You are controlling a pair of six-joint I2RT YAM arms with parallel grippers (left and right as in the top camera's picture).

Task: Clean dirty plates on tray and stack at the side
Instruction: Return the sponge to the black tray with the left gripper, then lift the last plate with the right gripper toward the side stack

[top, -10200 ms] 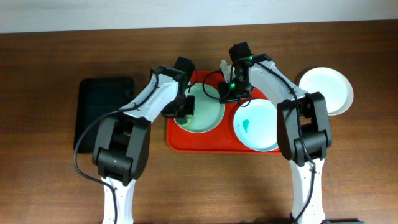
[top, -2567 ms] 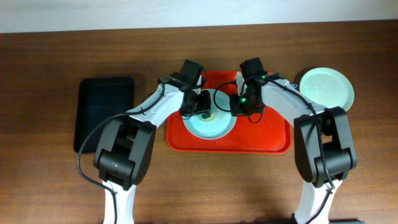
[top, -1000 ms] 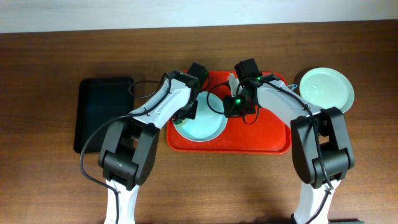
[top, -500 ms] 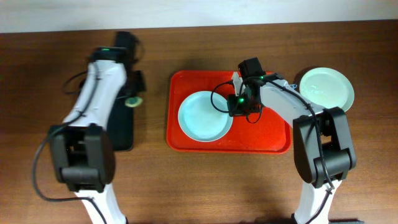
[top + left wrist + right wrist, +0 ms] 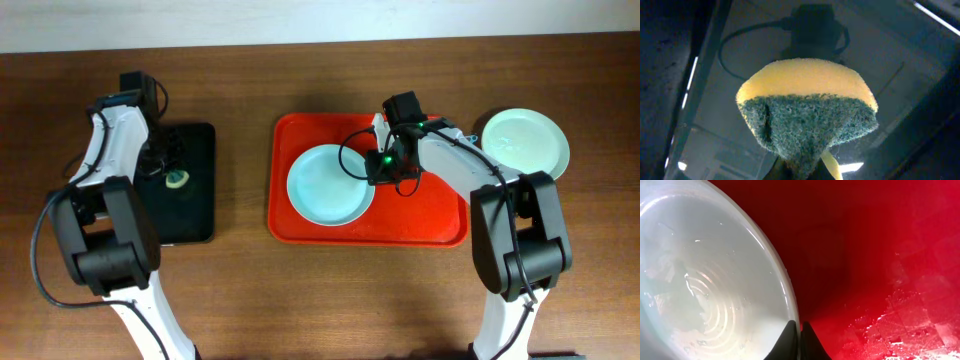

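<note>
A brown wooden surface [image 5: 330, 290] fills the overhead view, with a pale strip of wall along its far edge. In the middle lies the red tray [image 5: 440, 228], and a pale-mint plate [image 5: 325, 187] rests flat on its left half, its face free of smudges from above. The right hand [image 5: 381, 168] sits at that plate's right edge. In the right wrist view its two dark fingertips are pinched together on the rim, one on either side, with wet red tray floor just beside them. Off the tray, near the right end of the surface, a second plate [image 5: 525, 142] lies on the wood, well apart from the first; whether others lie beneath it cannot be told. At the left stands a black tray [image 5: 195, 215]. Over it the left hand [image 5: 168, 172] is clamped on a sponge [image 5: 807, 112], yellow foam backed by a green scouring layer. Whether the sponge touches the black tray cannot be told.
</note>
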